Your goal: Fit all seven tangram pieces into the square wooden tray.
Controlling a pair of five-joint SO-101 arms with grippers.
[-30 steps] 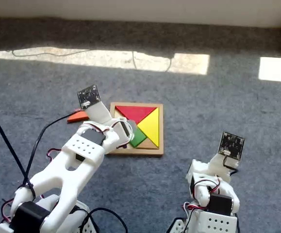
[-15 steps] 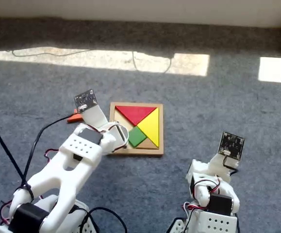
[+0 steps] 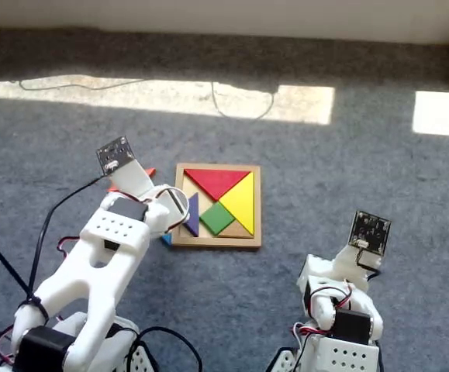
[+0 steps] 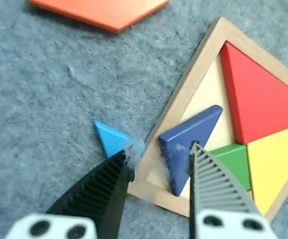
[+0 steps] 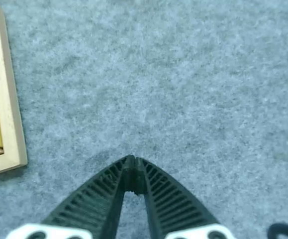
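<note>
The tray [image 3: 218, 243] sits on grey carpet [image 3: 348, 163], just left of the high view's middle. Inside it a red triangle [image 3: 215, 181] fills the top and a yellow triangle [image 3: 242, 203] the right. A green square [image 3: 218, 218] lies at lower centre, and a dark blue piece [image 3: 191, 215] lies tilted along the left. A light blue triangle [image 3: 166, 239] lies on the carpet by the tray's lower left corner, and an orange piece [image 4: 99, 10] lies off its upper left. The left gripper [image 4: 158, 153] hangs over the tray's left rim with its fingers spread, one above the dark blue piece and one beside the light blue triangle, pinching nothing. The right gripper [image 5: 130, 164], at lower right and well apart from the tray, is pressed together over carpet.
</note>
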